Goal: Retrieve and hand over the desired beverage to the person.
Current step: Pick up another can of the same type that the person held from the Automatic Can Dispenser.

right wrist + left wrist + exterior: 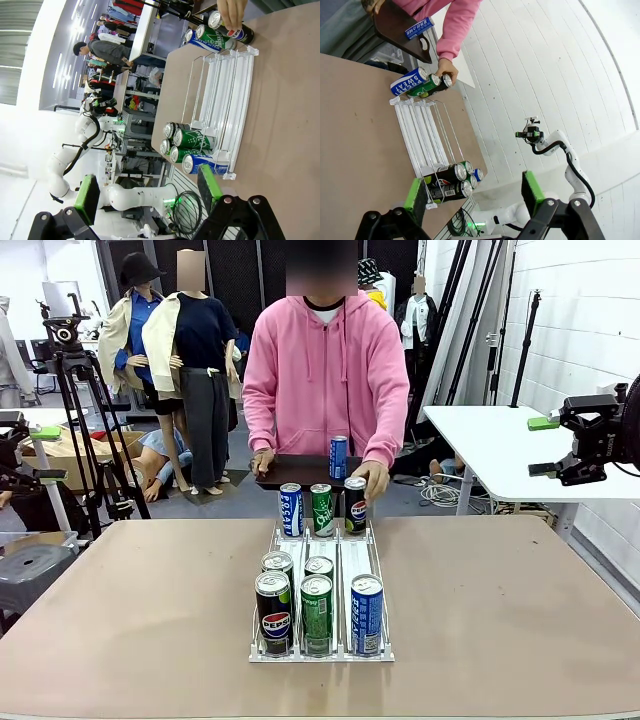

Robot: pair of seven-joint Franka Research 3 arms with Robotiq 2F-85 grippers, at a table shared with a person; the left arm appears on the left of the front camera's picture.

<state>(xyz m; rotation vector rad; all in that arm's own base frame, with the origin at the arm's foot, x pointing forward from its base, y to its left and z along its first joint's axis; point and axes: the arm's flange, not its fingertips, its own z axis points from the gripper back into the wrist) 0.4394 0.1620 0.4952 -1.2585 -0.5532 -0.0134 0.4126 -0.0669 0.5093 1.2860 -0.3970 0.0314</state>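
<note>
The person [325, 360] in a pink hooded sweatshirt stands at the far side, holding a dark tray [300, 472] with a blue can [338, 457] upright on it. Their other hand [372, 478] rests on the black Pepsi can [355, 505] at the far end of a clear three-lane rack [342, 552]. Beside it stand a green Sprite can [322, 510] and a blue Pocari can [291, 510]. Several more cans [317, 612] fill the rack's near end. My left gripper [474, 192] is open and held high off the table's left. My right gripper [148, 191] is open, raised at the right [543, 447].
The brown table [500, 590] is bare on both sides of the rack. A white side table [480, 440] stands at the back right below my right arm. A camera tripod [75, 370] and a grey stool [30, 570] are at the left.
</note>
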